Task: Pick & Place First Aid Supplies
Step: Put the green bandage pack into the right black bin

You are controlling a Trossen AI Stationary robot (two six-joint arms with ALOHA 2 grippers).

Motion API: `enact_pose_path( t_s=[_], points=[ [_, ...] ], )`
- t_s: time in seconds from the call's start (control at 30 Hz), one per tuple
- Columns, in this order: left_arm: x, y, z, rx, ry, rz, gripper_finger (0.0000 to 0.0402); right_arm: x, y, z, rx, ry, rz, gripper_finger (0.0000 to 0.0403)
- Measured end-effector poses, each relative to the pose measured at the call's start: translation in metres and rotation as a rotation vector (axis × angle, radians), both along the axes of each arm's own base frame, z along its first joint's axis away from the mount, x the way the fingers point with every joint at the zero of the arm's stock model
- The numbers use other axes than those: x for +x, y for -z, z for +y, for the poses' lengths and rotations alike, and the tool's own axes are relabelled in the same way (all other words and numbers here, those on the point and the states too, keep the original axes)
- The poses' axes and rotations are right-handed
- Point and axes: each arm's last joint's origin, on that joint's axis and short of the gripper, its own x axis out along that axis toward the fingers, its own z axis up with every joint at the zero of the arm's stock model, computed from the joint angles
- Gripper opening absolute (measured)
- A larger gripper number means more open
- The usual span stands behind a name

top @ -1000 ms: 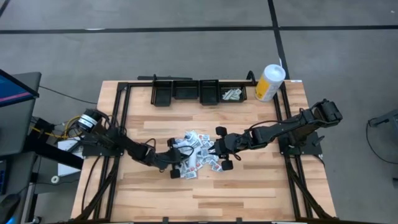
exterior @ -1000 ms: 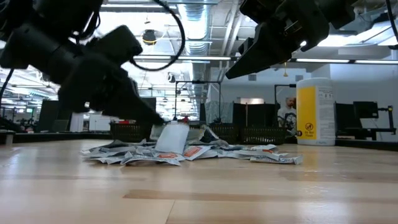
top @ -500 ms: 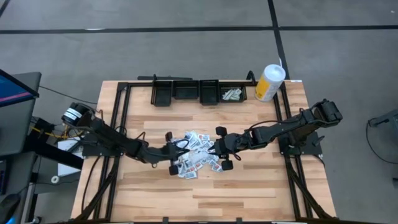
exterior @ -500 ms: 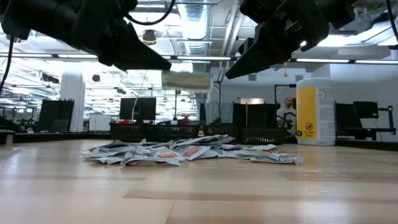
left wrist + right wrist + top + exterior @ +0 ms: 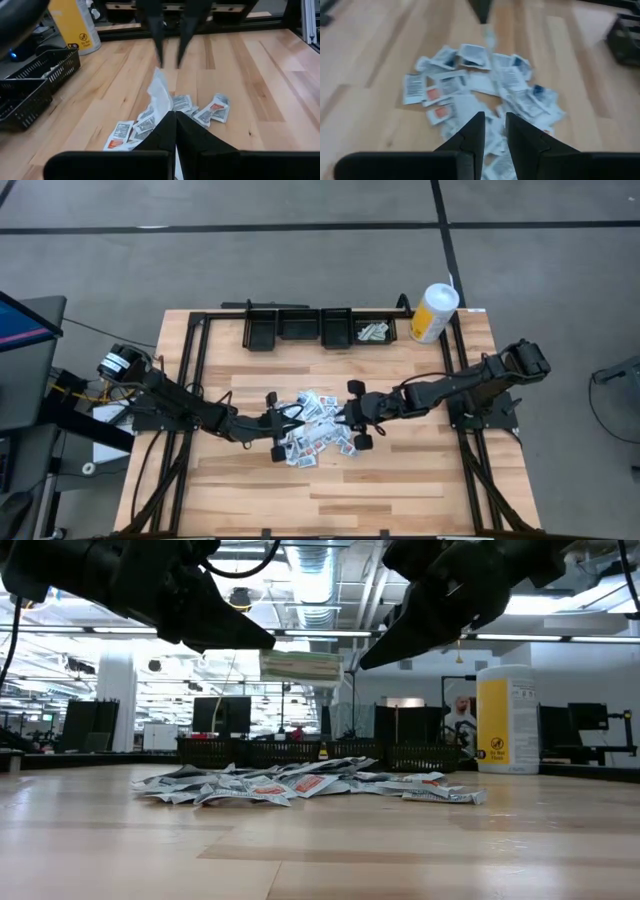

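White packet [image 5: 300, 666] sits clamped in your left gripper [image 5: 262, 644], lifted clear of the pile [image 5: 318, 430] for transfer; your right gripper [image 5: 347, 420] hovers beside it, narrowly parted, empty.

High view straight down over whole tabletop [image 5: 400, 480]; low view level at table edge; both wrist views close, sharing packet pile [image 5: 318, 430].

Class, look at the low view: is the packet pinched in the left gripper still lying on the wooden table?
No. The flat white packet hangs from the shut left gripper, well above the pile of packets.
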Motion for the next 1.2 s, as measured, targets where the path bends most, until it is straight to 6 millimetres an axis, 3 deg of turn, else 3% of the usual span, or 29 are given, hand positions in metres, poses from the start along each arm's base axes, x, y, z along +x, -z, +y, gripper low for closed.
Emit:
enact_pose_path(
  t_s=[0.2, 0.7, 0.93, 1.2],
  points=[
    [0.000, 0.000, 0.000, 0.000, 0.001, 0.000, 0.0006, 0.002, 0.000, -0.011, -0.005, 0.032, 0.000, 0.0093],
    [0.000, 0.000, 0.000, -0.001, 0.001, 0.000, 0.0005, 0.006, -0.005, -0.013, -0.047, -0.001, -0.062, 0.0213],
    [0.000, 0.000, 0.000, -0.001, 0.001, 0.000, 0.0004, 0.008, -0.006, -0.012, -0.037, -0.033, -0.086, 0.0216],
    [0.000, 0.000, 0.000, -0.003, 0.001, -0.004, 0.0006, 0.024, 0.025, -0.007, -0.104, -0.079, -0.072, 0.0198]
  ],
)
